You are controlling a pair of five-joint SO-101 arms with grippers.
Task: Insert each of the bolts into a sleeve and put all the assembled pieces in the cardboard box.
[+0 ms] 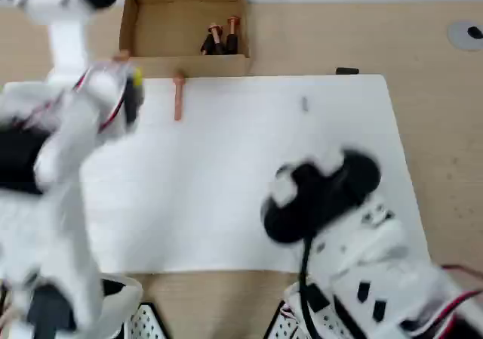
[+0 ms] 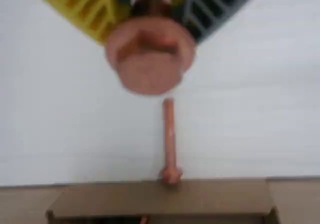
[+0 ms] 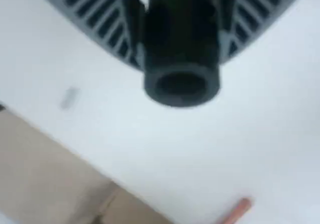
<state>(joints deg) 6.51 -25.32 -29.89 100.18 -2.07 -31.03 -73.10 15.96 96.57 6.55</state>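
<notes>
Left gripper (image 2: 150, 7) clenches copper bolt (image 2: 150, 59), right gripper (image 3: 181, 14) grasps black sleeve (image 3: 181, 82); spare bolt (image 1: 178, 99) upper left, against cardboard box (image 1: 189, 66) wall

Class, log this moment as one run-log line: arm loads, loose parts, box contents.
left jaws: shut on bolt | right jaws: shut on sleeve | loose bolt: white mat, head by cardboard box | boxed: three assembled pieces
</notes>
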